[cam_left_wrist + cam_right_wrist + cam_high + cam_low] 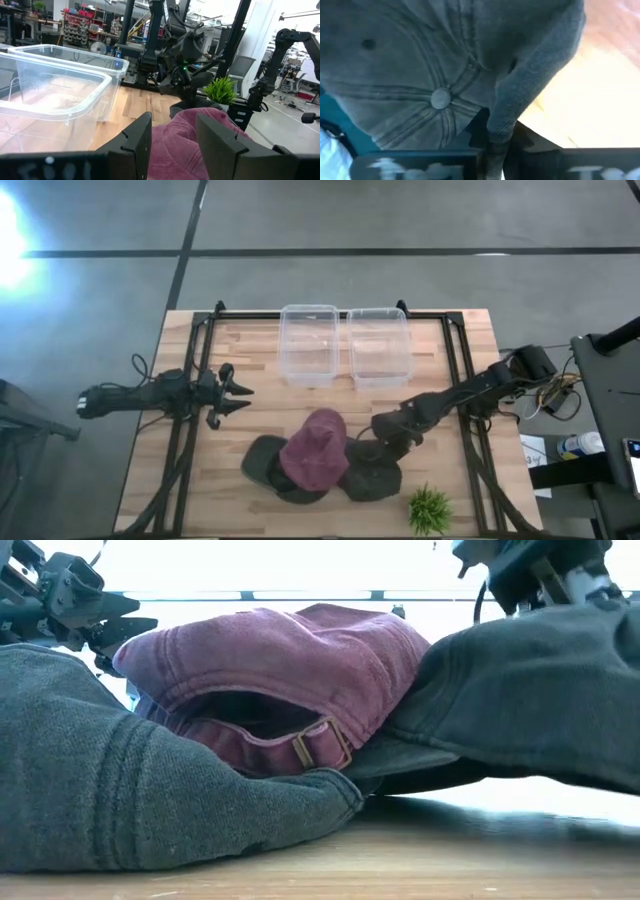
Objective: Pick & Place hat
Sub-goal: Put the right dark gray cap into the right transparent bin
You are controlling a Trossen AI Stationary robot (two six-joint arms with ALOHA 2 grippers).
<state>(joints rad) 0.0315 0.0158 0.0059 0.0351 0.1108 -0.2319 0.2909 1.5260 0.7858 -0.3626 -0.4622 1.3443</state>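
Three hats lie in a heap near the table's near edge. A maroon cap (315, 448) lies on top in the middle, its strap and buckle (320, 745) facing the low camera. One dark grey cap (262, 461) sits at its left and another dark grey cap (372, 477) at its right. My right gripper (385, 438) is shut on the right grey cap, just past its far side. My left gripper (238, 394) hovers open to the left of the heap, pointing at the maroon cap (185, 142). My right gripper pinches a raised fold of grey cloth (496, 131) at the cap's edge, beside the crown with its top button (440, 98). The cap's right side (545, 690) is off the table, with light showing beneath it. Its left side leans on the maroon cap.
Two clear plastic bins (308, 345) (378, 346) stand side by side at the far edge. A small green plant (430, 508) stands near the right near corner. Black frame rails (190, 420) run along both sides of the wooden table.
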